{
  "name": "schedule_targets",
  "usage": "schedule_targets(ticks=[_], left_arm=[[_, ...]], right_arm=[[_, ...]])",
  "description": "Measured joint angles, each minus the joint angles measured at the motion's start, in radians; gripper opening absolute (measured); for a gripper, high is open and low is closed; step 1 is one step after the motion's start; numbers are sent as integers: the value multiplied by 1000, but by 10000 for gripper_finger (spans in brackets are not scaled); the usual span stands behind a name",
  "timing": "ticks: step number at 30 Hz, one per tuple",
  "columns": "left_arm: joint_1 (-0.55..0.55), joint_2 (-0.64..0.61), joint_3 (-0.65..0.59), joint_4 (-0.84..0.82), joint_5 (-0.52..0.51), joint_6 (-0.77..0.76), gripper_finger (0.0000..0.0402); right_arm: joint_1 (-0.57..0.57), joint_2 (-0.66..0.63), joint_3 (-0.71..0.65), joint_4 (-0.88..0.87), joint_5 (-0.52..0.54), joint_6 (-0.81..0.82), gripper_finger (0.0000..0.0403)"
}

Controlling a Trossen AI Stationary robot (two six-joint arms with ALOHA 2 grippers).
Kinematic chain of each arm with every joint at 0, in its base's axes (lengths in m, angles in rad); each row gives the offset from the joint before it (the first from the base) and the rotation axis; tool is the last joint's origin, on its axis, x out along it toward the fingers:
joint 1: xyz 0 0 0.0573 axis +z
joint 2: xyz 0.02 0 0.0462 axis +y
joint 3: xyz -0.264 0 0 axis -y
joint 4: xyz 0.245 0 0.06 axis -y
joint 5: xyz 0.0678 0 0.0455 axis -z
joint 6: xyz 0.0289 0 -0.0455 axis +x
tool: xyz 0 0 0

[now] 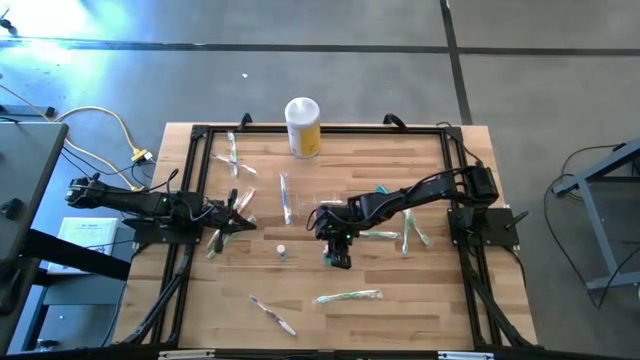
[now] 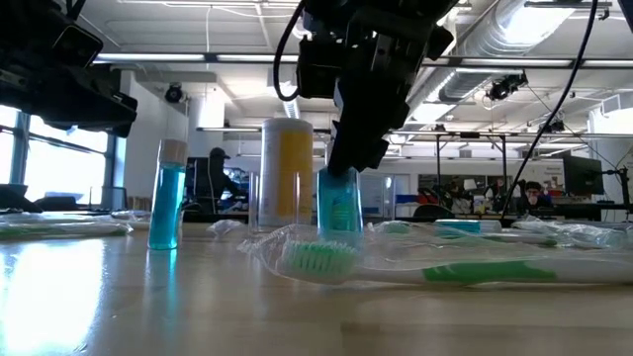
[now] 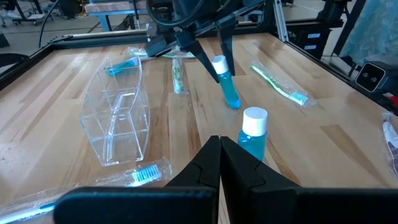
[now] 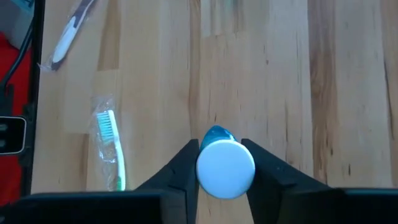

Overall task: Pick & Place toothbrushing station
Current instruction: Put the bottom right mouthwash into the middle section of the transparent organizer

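My right gripper [image 1: 338, 252] stands at the table's middle, pointing down, shut on a small blue bottle with a white cap [image 3: 225, 84]. A second small blue bottle [image 3: 254, 132] stands upright on its base nearer my left gripper; it also shows in the high view [image 1: 282, 252]. The clear plastic holder [image 3: 118, 115] lies on the table farther back. Wrapped toothbrushes lie flat: a green one [image 1: 350, 296] near the front, another green one [image 3: 280, 84], and a teal one [image 3: 121, 65]. My left gripper [image 3: 219, 148] is shut and empty at the table's left. My right gripper pinches the small blue bottle at its top, with the white cap [image 4: 225, 168] between its two fingers [image 4: 185, 169]. The fingers come from above, pointing down. The bottle hangs tilted below them [image 2: 339, 213]. I cannot tell whether its base touches the table.
A tall white-topped yellow canister [image 1: 302, 125] stands at the far edge. Another wrapped toothbrush [image 1: 272, 314] lies near the front edge, and more lie at the far left and right of the middle. A black frame [image 1: 200, 180] borders the tabletop.
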Motion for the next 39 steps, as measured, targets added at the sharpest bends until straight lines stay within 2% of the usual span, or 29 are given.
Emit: schedule_targets(ticks=[4, 13, 16, 19, 27, 30, 39], left_arm=[[0, 0, 0, 0, 0, 0, 0], [0, 0, 0, 0, 0, 0, 0], [0, 1, 0, 0, 0, 0, 0], [0, 1, 0, 0, -2, 0, 0], [0, 1, 0, 0, -2, 0, 0], [0, 1, 0, 0, -3, 0, 0], [0, 1, 0, -1, -3, 0, 0]], right_arm=[[10, -20, -1, 5, 41, -39, 86], [27, -191, 40, -43, 350, -113, 86], [7, -203, 85, -51, 451, -147, 86], [-28, -201, 123, -136, 527, -166, 86], [-142, -196, 128, -154, 514, -177, 86], [-168, -196, 128, -157, 442, -177, 86], [-176, -147, 128, -161, 414, -174, 86]])
